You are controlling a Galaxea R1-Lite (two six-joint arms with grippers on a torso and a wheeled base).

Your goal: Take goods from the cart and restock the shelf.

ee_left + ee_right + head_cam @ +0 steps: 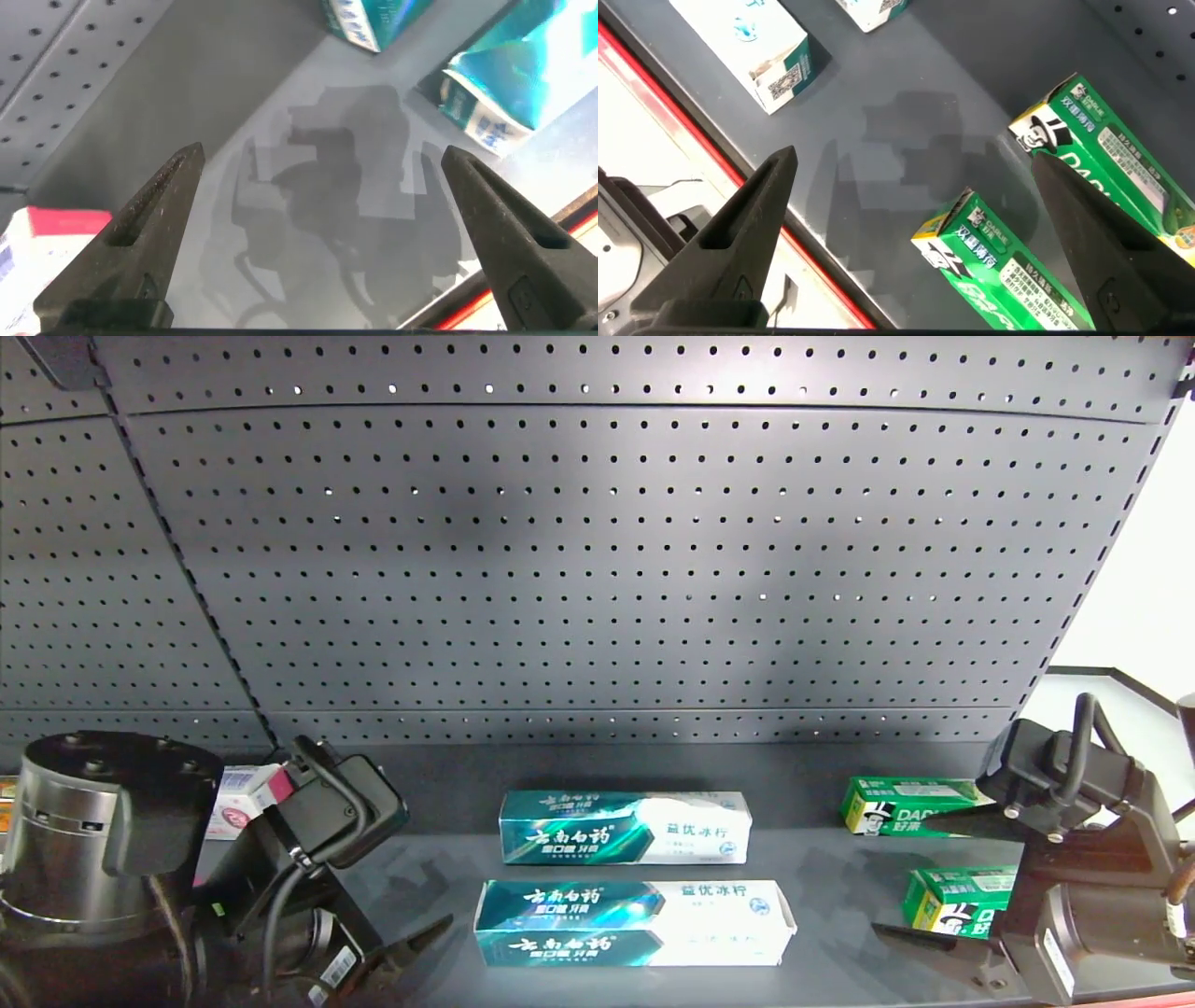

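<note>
Pegboard back wall (597, 569), dark grey, rising behind everything. Below it, dark shelf (822, 887) with a red front edge (691, 121). Left claw (322, 154) low over the shelf's left part, jaws spread wide, nothing between them, bare shelf beneath. Right claw (917, 159) over the shelf's right end, near the green boxes, likewise spread wide and empty. Mid-shelf, two long teal-and-white toothpaste boxes lying flat and parallel: rear teal box (625, 827) nearer the wall, front teal box (635, 922) nearer the edge, a gap between. To the right, two shorter green toothpaste boxes, rear green box (910, 805) and front green box (957, 896), apart from each other, both partly hidden by the right arm. Far left, near the wall, small pink-and-white box (245, 798), partly behind the left arm.
</note>
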